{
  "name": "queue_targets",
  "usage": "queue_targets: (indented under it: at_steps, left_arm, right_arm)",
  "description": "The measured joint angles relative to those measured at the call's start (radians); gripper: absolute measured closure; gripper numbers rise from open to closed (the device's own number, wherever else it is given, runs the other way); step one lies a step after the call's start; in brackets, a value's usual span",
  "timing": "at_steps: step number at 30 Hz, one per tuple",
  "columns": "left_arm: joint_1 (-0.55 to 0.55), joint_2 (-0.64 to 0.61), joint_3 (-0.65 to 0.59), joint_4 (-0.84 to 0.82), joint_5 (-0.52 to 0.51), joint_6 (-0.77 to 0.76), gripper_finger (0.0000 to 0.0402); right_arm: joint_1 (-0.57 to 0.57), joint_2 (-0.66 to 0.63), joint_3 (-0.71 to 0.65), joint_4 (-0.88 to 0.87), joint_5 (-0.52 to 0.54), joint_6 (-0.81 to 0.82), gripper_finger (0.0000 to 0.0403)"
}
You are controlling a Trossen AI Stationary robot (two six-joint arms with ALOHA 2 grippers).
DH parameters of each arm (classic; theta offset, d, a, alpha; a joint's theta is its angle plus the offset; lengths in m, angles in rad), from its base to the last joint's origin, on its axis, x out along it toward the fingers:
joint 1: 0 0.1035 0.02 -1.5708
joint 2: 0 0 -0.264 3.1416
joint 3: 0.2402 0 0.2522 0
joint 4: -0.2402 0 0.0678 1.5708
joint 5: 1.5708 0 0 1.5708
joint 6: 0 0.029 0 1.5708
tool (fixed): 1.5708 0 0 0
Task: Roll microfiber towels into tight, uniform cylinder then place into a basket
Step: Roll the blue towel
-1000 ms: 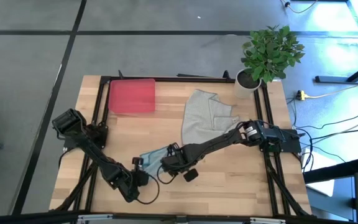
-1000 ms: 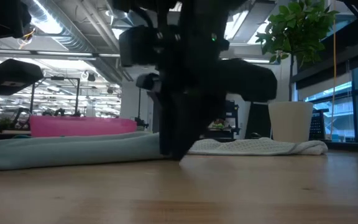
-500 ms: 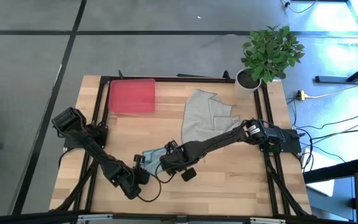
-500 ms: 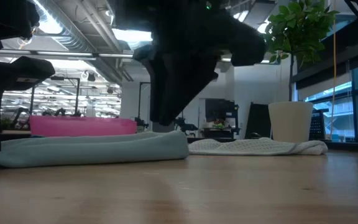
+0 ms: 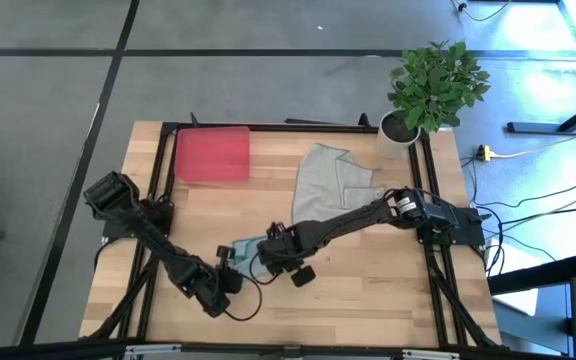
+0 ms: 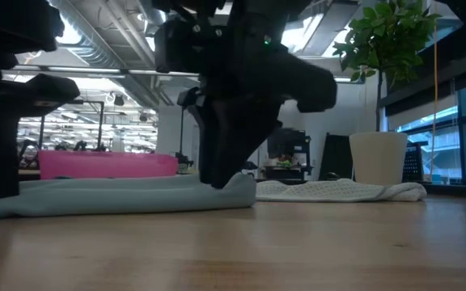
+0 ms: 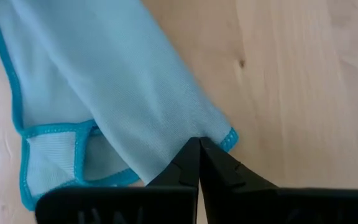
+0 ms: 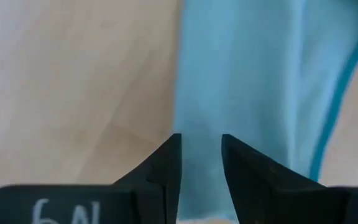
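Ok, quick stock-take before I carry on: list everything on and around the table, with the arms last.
Blue towel: one, pale blue-teal, folded into a long strip, front-centre of the table.
Grey towel: one, light grey, lying loose and crumpled, centre-right, behind the blue one.
Basket: one, red, rear-left of the table.
Potted plant: one, green leaves in a white pot, rear-right corner.
Table: one, light wood with a black frame.
Left gripper: shut, tips at a corner of the blue towel.
Right gripper: fingers astride the other end of the blue towel.
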Motion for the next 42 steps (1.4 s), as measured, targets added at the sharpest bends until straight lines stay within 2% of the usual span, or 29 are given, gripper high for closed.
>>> queue_targets:
  at_steps: [3, 9, 18, 29, 32, 37, 42]
  left_arm:
    - [0.016, 0.000, 0.000, -0.001, 0.000, 0.003, 0.0401]
    - [0.034, -0.005, 0.000, -0.003, -0.002, 0.033, 0.0401]
    - [0.039, -0.099, 0.002, -0.005, -0.054, 0.044, 0.0401]
    - [0.081, -0.032, 0.003, 0.028, -0.060, 0.044, 0.0401]
    - [0.081, -0.015, 0.003, 0.032, -0.049, 0.044, 0.0401]
    - [0.081, 0.007, 0.003, 0.034, -0.041, 0.049, 0.0401]
    - [0.086, 0.007, 0.003, 0.031, -0.037, 0.059, 0.0401]
  right_arm:
    - [0.005, 0.000, 0.000, -0.003, -0.038, 0.006, 0.0288]
    - [0.005, 0.001, -0.063, 0.007, -0.044, 0.055, 0.0288]
    - [0.005, -0.006, -0.105, 0.046, -0.067, 0.072, 0.0288]
    - [0.006, -0.023, -0.102, 0.057, -0.062, 0.066, 0.0288]
    - [0.009, -0.043, -0.103, 0.064, -0.038, 0.077, 0.0288]
    - [0.021, -0.051, -0.102, 0.041, 0.059, 0.075, 0.0288]
    - [0.021, -0.052, -0.124, 0.034, 0.066, 0.074, 0.0288]
